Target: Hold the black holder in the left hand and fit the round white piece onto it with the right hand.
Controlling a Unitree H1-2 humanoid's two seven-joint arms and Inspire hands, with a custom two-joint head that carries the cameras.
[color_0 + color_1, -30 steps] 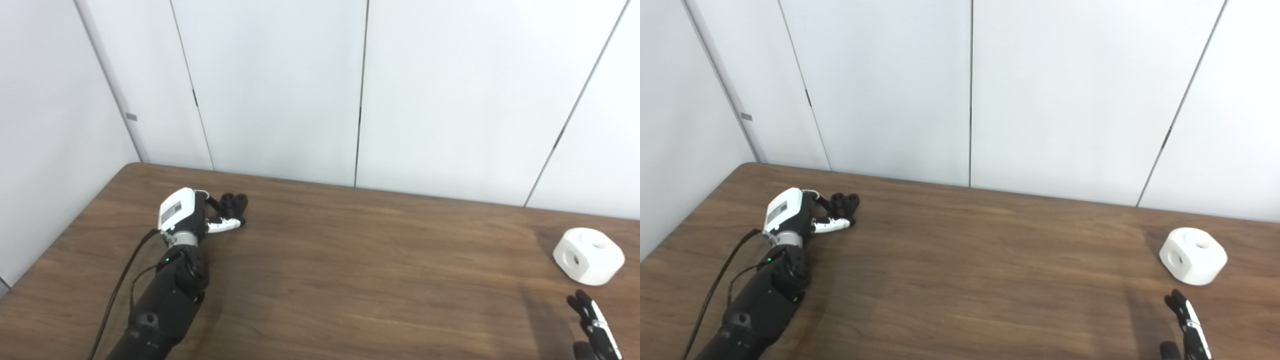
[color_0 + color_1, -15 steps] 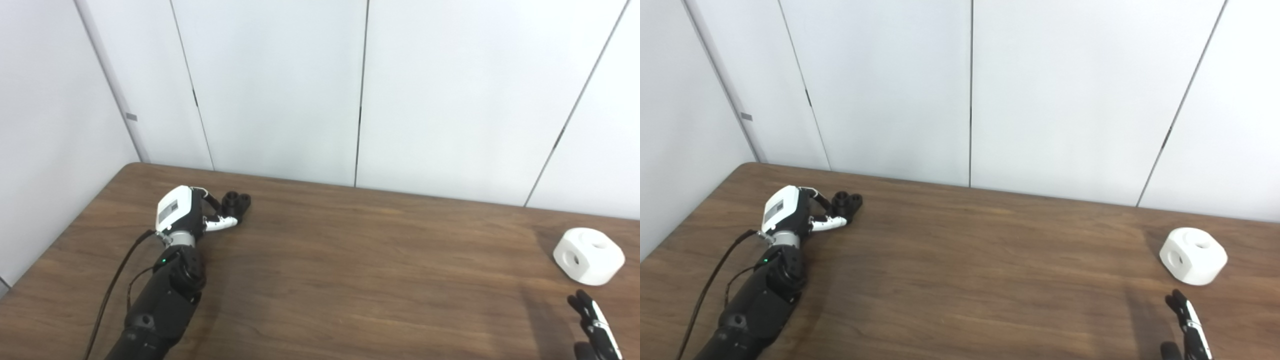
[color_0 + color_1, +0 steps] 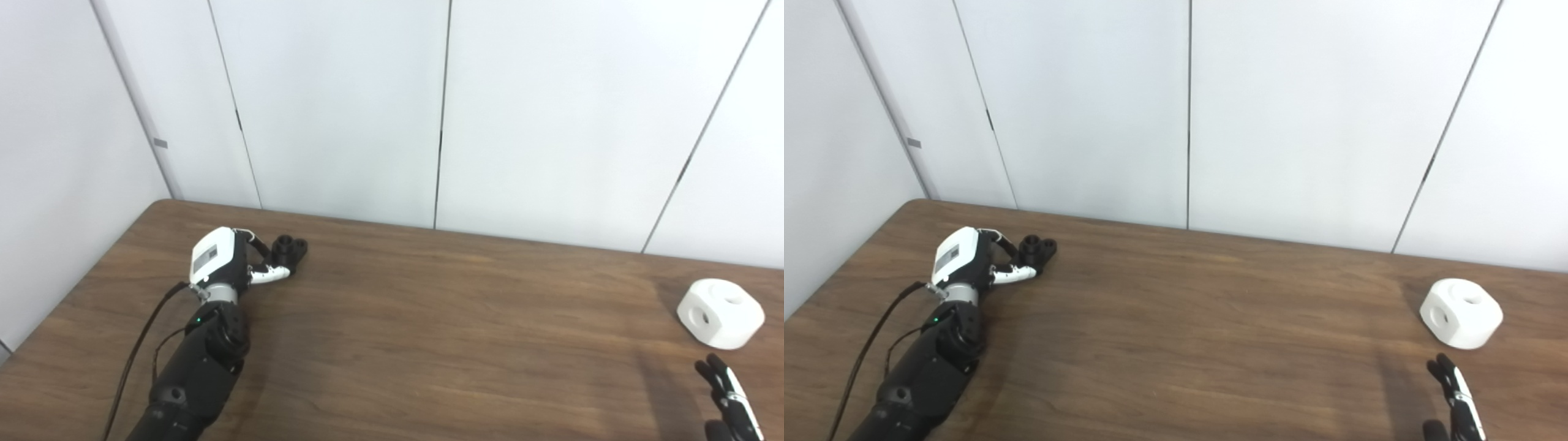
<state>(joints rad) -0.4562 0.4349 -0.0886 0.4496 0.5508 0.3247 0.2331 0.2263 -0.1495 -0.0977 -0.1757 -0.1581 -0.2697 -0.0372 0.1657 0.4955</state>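
- A dark wood-grain counter fills the lower half of the frame, its rounded far corner at the upper left, set against pale wall panels divided by thin dark seams.
- At the left of the frame, the left hand lies low on the counter, fingers reaching toward the black holder, which rests on the surface just past them; the fingertips appear to touch its near side, though whether they grip it cannot be told from this view.
- At the far right, the round white piece, holes showing in its faces, sits alone on the counter.
- Just below it, at the lower right corner, the right hand is only partly in frame, fingers extended, clear of the piece and holding nothing.
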